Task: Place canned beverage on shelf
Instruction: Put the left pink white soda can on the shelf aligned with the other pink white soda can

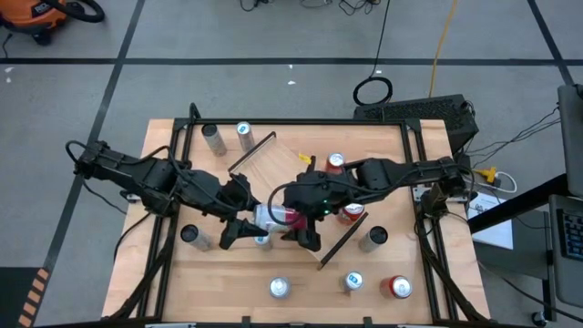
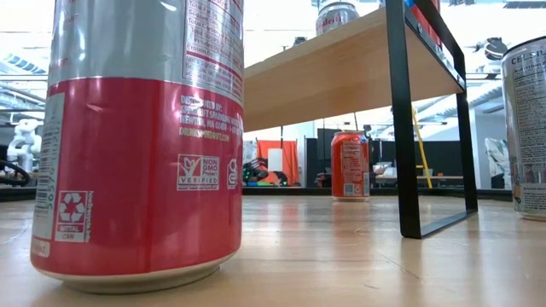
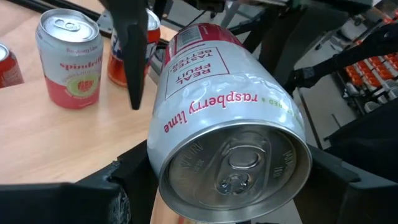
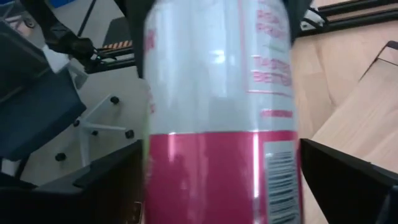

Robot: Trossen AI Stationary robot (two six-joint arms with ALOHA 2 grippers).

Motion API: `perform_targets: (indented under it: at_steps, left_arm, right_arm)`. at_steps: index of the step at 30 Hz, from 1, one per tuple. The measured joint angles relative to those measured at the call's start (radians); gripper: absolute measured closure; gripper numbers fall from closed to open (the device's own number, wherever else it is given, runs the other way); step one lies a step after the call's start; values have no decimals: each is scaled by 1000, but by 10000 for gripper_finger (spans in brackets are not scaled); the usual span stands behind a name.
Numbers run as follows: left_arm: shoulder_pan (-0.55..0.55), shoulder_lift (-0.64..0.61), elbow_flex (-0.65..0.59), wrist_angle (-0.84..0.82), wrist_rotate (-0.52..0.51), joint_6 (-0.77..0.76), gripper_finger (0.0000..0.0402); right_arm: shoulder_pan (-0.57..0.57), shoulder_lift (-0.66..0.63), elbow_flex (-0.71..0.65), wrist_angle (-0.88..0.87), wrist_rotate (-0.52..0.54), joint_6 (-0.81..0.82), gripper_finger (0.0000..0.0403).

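Both arms meet over the middle of the counter (image 1: 383, 273), just past the shelf's (image 1: 291, 164) 6 o'clock edge in the high view. A white and pink can (image 1: 273, 217) marked "raspberry lime" lies on its side in the air between them, at about 6 o'clock from the shelf's centre and not on the board. The left claw (image 1: 244, 228) reaches in from 9 o'clock and grips the can's top end: in the left wrist view the can (image 3: 230, 137) fills the space between its dark fingers (image 3: 112, 193), which press its sides, the pull-tab lid facing the camera. The right claw (image 1: 305, 232) comes in from 3 o'clock at the can's pink bottom end. In the right wrist view the can (image 4: 211, 124) sits between its fingers (image 4: 348, 180), which stand spread wide, so it has hold of nothing.

The shelf is a light-wood board with black rails (image 1: 251, 151) at its short ends, lying askew on the counter. A red can (image 1: 336, 162) stands at its 2 o'clock corner. Other cans stand on the counter: two silver ones (image 1: 214, 138) at 11 o'clock, one (image 1: 279, 288) at 6 o'clock, a red one (image 1: 399, 288) at 5 o'clock.
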Motion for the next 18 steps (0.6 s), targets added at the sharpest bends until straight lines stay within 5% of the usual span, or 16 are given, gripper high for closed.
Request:
perform_targets:
  at_steps: [13,18]
  left_arm:
    - [0,0,0,0,-7,-30,123]
    - [-1,0,0,0,-24,-60,120]
  right_arm:
    - [0,1,0,0,-8,-51,119]
    - [0,1,0,0,-11,-55,130]
